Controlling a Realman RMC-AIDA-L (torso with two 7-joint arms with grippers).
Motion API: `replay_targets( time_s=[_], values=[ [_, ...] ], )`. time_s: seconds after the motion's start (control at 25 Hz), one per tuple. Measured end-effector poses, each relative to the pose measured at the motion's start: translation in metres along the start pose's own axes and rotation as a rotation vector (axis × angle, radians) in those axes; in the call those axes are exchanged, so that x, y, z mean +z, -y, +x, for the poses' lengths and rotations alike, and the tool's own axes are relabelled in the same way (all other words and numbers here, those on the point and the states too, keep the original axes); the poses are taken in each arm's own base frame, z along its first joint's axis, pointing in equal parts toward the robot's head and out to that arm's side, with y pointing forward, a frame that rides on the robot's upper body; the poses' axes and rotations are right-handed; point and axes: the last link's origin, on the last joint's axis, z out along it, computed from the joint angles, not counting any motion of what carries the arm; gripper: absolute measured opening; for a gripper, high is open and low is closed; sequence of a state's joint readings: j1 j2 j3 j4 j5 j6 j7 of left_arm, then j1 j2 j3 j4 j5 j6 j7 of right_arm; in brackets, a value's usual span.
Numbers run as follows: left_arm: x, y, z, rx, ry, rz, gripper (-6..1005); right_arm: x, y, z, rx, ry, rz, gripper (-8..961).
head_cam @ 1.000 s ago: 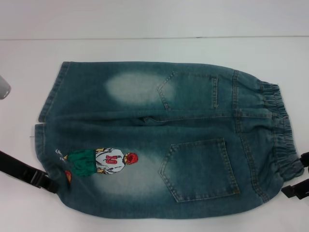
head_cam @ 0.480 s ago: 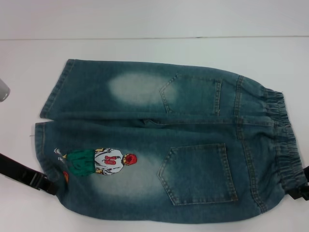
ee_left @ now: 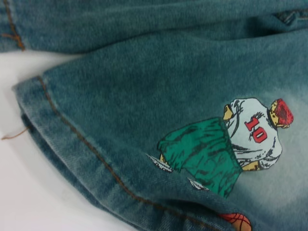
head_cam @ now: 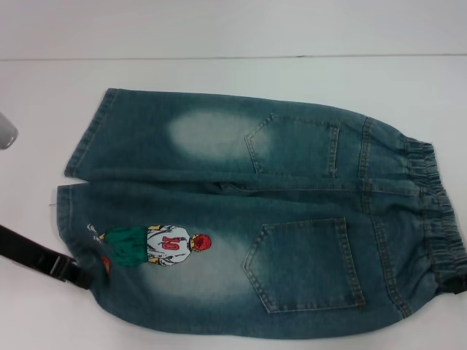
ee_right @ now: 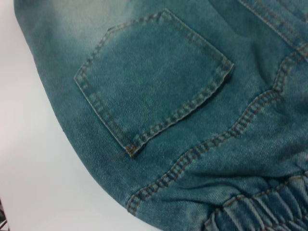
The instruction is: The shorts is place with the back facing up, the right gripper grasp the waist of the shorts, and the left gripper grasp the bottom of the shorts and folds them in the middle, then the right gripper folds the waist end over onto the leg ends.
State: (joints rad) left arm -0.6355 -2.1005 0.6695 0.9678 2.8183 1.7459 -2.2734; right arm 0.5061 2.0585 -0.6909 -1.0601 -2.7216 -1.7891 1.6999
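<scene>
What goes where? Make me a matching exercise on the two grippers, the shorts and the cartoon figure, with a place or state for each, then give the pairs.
Things
1. left gripper
2. right gripper
3. cartoon figure
4. shorts

Places or states
A. at the near corner of the waist, on the robot's right
B. at the hem of the near leg, on the robot's left
C. printed on the near leg
D. spread on the table, pockets up

Pairs: 1-B, 2-A, 3-C, 4-D
</scene>
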Motion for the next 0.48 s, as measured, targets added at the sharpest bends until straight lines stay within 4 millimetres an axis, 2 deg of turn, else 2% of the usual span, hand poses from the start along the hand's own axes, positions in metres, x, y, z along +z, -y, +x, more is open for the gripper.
replay_targets(
  time_s=[0.08,0.48],
  values=[
    [0.0,-0.001,0.003,0.0,-0.021,-0.005,61,-0.001,0.0,0.001,-0.005,0.02,0.0,58],
    [-0.006,-0.004,0.024,0.014,-0.183,-0.046,61,-0.018,-0.002,0.008,-0.037,0.268,0.014,58]
  ],
)
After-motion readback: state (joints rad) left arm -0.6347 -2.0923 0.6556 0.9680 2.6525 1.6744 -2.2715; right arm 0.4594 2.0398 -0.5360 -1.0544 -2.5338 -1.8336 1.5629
